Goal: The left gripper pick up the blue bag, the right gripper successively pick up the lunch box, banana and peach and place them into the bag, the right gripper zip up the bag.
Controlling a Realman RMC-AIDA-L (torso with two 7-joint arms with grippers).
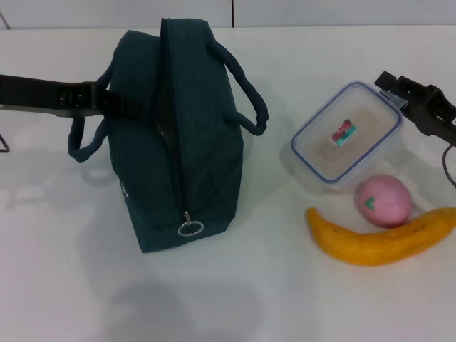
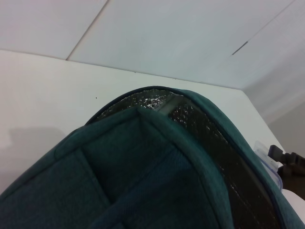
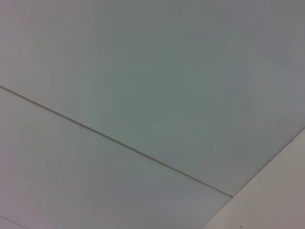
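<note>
1. I've got the blue bag (image 1: 171, 135) standing on the white table (image 1: 235, 299): dark teal fabric, two loop handles, zipper running along the top with a metal ring pull (image 1: 190, 228) at the end nearest me. My left wrist camera shows silver foil lining (image 2: 200, 119) in the gap, so it's open at least partly.
2. To the bag's right, one of each: the lunch box (image 1: 348, 135), clear with a blue rim and a small red-and-teal sticker; the peach (image 1: 383, 201), pink, just in front of it; the banana (image 1: 381, 239), yellow-orange, curving under the peach and touching it.
3. Left gripper (image 1: 107, 101) reaches in flat at the bag's left handle; can't tell what its fingers are doing.
4. Right gripper (image 1: 399, 89) sits at the lunch box's far right corner; fingers, same deal, can't tell.
</note>
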